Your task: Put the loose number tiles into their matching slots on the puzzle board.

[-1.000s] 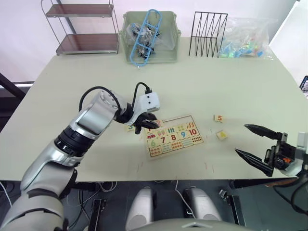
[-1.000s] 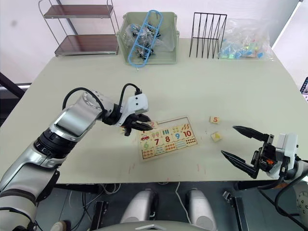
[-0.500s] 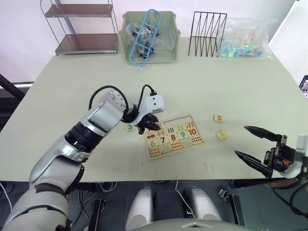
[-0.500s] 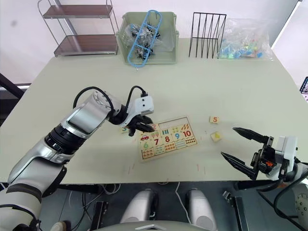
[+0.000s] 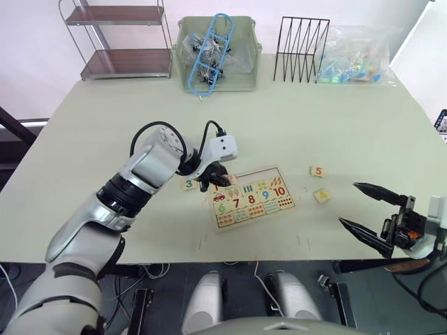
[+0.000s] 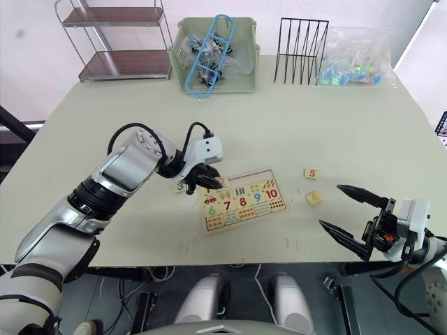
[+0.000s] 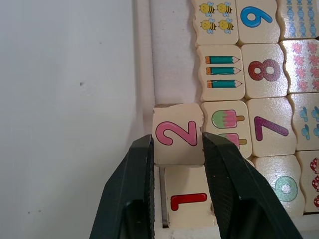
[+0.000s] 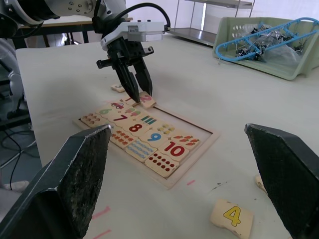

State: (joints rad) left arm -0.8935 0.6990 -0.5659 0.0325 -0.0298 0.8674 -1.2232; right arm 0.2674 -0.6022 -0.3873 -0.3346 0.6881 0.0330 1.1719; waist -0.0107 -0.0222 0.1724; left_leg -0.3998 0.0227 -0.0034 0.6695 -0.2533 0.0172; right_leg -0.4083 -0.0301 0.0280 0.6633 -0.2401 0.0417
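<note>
The puzzle board lies on the table, and everything below is placed from it. The tile with the red 1 already sits in the corner slot of the board's number row. The left gripper is clamped on the 2 tile, its fingers pressing both sides, and holds it over the next slot beside the 1. From the wrist view the tile looks slightly proud of the recess and overlaps the 1's edge, so it is probably not fully seated, though that is hard to be sure of. The rest of that row is bare.

Three tiles remain loose: the green 3 just off the board's left end, near the left gripper; the 5 and the yellow 4 off its right end. The right gripper hangs well to the right of the board, beyond the 4, with its fingers spread wide and nothing between them. So roughly one tile of that row is placed, one is going in, three are left.

Compared with a second ago, the left gripper has moved only slightly and come a little lower, still holding the 2 tile; the right gripper has barely shifted.
</note>
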